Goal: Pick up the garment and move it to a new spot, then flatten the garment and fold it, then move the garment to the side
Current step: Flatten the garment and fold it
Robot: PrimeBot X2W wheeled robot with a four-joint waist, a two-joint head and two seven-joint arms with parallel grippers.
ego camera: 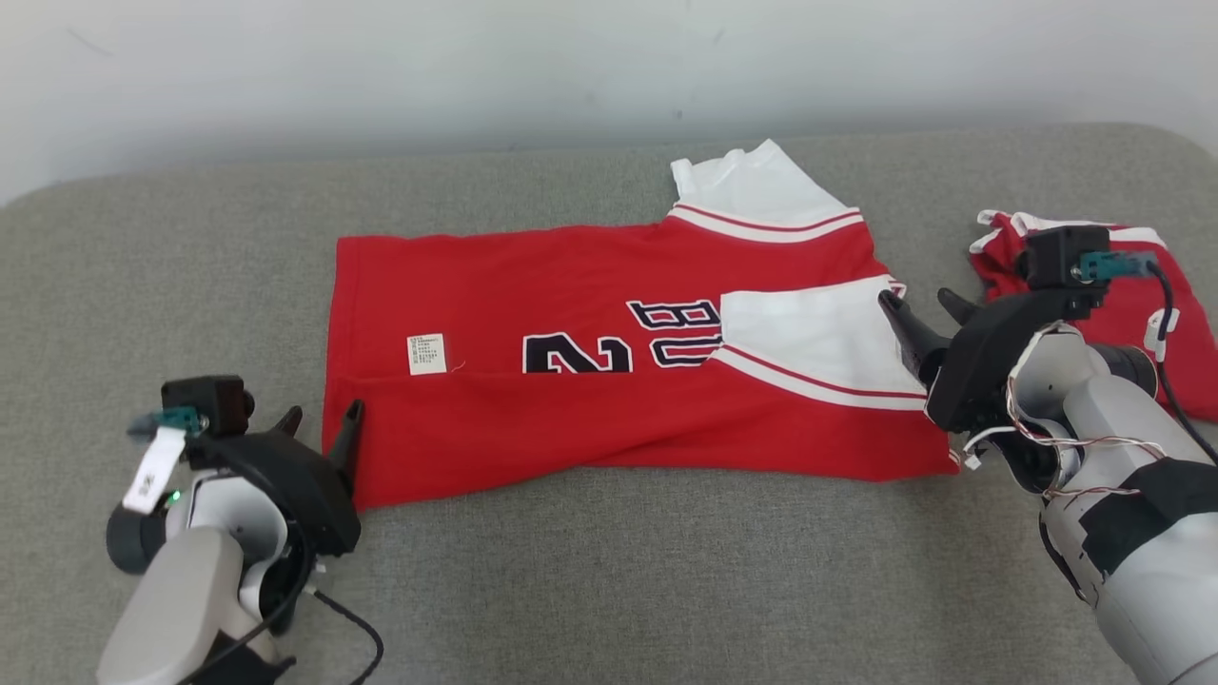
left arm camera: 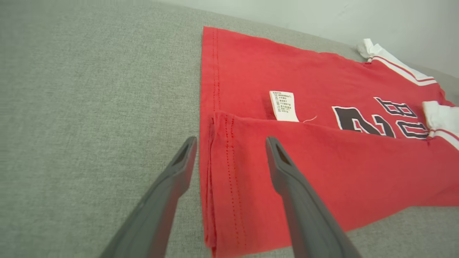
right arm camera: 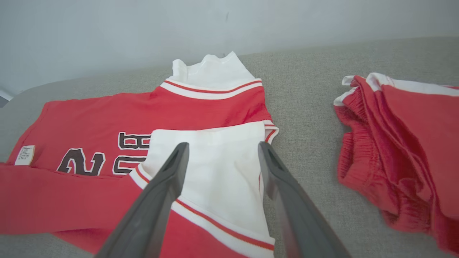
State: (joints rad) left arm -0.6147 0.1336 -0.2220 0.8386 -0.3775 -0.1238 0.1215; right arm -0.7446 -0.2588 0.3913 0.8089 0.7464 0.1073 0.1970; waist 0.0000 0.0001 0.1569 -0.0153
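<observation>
The garment (ego camera: 571,285) is a red jersey with white sleeves and dark lettering, lying flat on the grey padded surface (ego camera: 609,590), its near long edge folded over the body. My left gripper (ego camera: 322,414) stands open at the jersey's lower left hem corner. In the left wrist view its fingers straddle the folded hem (left arm camera: 229,172), left gripper (left arm camera: 231,139) holding nothing. My right gripper (ego camera: 915,297) is open at the garment's right end, beside the folded white sleeve (right arm camera: 222,161). In the right wrist view the right gripper (right arm camera: 223,145) hovers over that sleeve, nothing pinched.
A second red piece of clothing with white trim (ego camera: 1170,314) lies bunched at the far right, partly behind my right arm, also seen as a crumpled red heap (right arm camera: 405,143). A pale wall (ego camera: 381,67) runs behind the surface's back edge.
</observation>
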